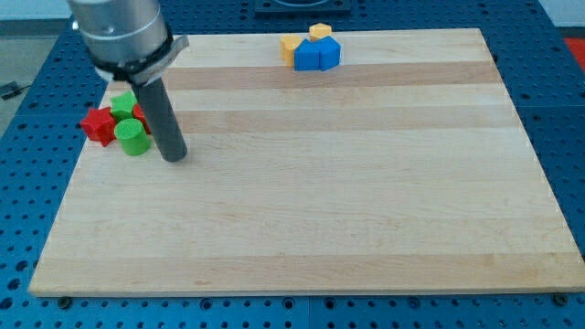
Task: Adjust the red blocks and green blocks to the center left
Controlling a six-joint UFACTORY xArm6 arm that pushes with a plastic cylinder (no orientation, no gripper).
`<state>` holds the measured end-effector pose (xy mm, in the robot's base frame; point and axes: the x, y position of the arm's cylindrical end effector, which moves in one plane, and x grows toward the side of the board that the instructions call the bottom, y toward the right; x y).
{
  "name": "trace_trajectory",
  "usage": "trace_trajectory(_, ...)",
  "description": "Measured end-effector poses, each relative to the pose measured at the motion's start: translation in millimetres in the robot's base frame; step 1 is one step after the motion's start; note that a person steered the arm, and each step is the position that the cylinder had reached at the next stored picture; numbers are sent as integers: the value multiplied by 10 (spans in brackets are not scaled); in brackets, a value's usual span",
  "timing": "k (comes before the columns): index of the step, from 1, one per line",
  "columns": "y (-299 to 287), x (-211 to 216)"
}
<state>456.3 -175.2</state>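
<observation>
Tool's tip [175,155] rests bare, clamping nothing, just right of green cylinder block [133,137]; red star block [98,124] clustered left on wooden worktop [302,192]. Light, rigid, slide-prone: push flat faces.

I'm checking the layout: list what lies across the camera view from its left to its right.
Red star block → green cylinder block → my tip → yellow blocks → blue blocks. The other red and green blocks overlap the rod, so I leave them out.

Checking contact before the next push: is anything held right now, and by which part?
Nothing is held. My tip stands on the board just to the view's right of the green cylinder; contact cannot be told.
</observation>
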Motion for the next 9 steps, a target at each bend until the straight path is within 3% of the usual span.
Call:
trace_trajectory(2, -438, -19)
trace_trajectory(4, -463, -186)
trace_trajectory(5, -305, -74)
trace_trajectory(7, 2246, -82)
trace_trajectory(9, 3818, -840)
